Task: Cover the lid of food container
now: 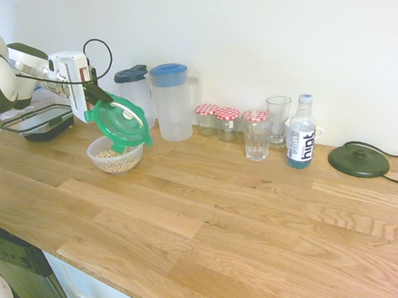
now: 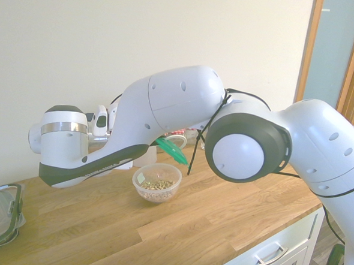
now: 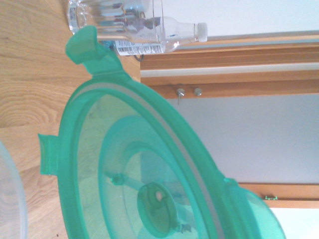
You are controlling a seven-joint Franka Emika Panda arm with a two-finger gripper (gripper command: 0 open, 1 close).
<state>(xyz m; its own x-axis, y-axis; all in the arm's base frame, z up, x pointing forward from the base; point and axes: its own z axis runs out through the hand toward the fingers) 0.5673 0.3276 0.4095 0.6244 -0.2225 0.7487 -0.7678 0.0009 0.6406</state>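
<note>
The green translucent lid (image 1: 121, 121) hangs steeply tilted, its lower edge just over the far rim of the food container (image 1: 116, 155), a small clear bowl of beige grains on the wooden counter. My gripper (image 1: 100, 100) is shut on the lid's upper edge, coming in from the left. From the other side the arm hides the gripper; only part of the lid (image 2: 170, 147) shows above the bowl (image 2: 157, 183). In the wrist view the lid (image 3: 124, 169) fills the picture, with the bowl's rim (image 3: 11, 199) at the edge.
A rectangular black-rimmed container (image 1: 40, 123) lies behind the arm. Right of the bowl along the wall stand two jugs (image 1: 171, 102), red-lidded jars (image 1: 217, 121), two glasses (image 1: 257, 134), a water bottle (image 1: 300, 132) and a black corded disc (image 1: 358, 161). The counter's front edge (image 1: 127, 277) runs diagonally.
</note>
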